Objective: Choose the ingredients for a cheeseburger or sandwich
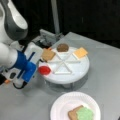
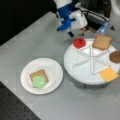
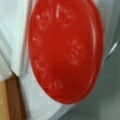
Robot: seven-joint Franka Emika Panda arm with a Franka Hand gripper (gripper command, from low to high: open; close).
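In both front views a white round tray (image 1: 75,72) with raised dividers stood on the grey table (image 1: 105,82), and the red tomato disc (image 1: 44,70) lay in one of its compartments at the rim, on the side next to the arm. The gripper (image 2: 70,33) with its blue and white body hovered just beside this disc, but I could not tell if its fingers were open or closed, and they did not visibly hold anything. The wrist view showed what the front views did not: the tomato disc (image 3: 65,48) filled nearly the whole picture, with faint raised seed shapes on its surface, a white divider at the left and an edge of brown toast in the lower left corner. No readable writing was on it. The front views showed the other pieces on the tray: a brown toast square (image 1: 48,54) in the compartment beside the tomato, a dark brown round patty (image 1: 62,47) at the far side, and a yellow cheese square (image 1: 80,52). In a front view a white paper plate (image 2: 51,82) lay left of the tray, apart from it, with the sandwich (image 2: 38,78) already started on it: a toast square with the green lettuce (image 2: 39,81) on top.
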